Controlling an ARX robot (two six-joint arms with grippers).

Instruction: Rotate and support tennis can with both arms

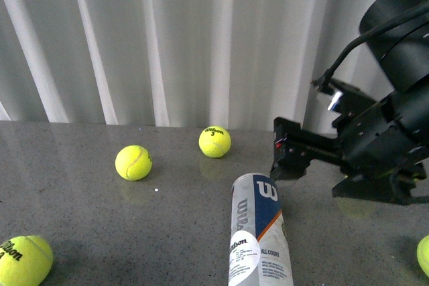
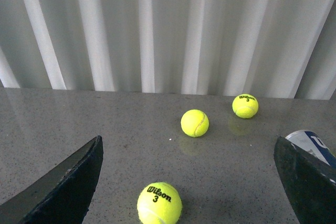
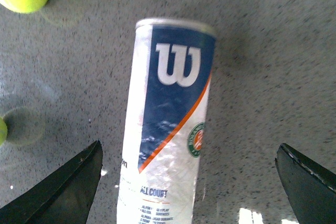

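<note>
The tennis can (image 1: 259, 232) lies on its side on the grey table, its blue-white-orange Wilson label up and its silver rim toward the curtain. My right gripper (image 1: 287, 157) hovers open just beyond the can's far end. In the right wrist view the can (image 3: 168, 129) lies lengthwise between the spread fingers (image 3: 63, 187), touching neither. My left gripper (image 2: 186, 182) is open over the table, with a tennis ball (image 2: 159, 203) between its fingers, untouched. Only the can's end (image 2: 312, 141) peeks out behind one left finger (image 2: 307, 177). The left arm is out of the front view.
Loose yellow-green balls lie on the table: one (image 1: 134, 163) at mid left, one (image 1: 214, 142) near the curtain, one (image 1: 23, 259) at the front left, one (image 1: 423, 254) at the right edge. A white pleated curtain (image 1: 167, 38) backs the table.
</note>
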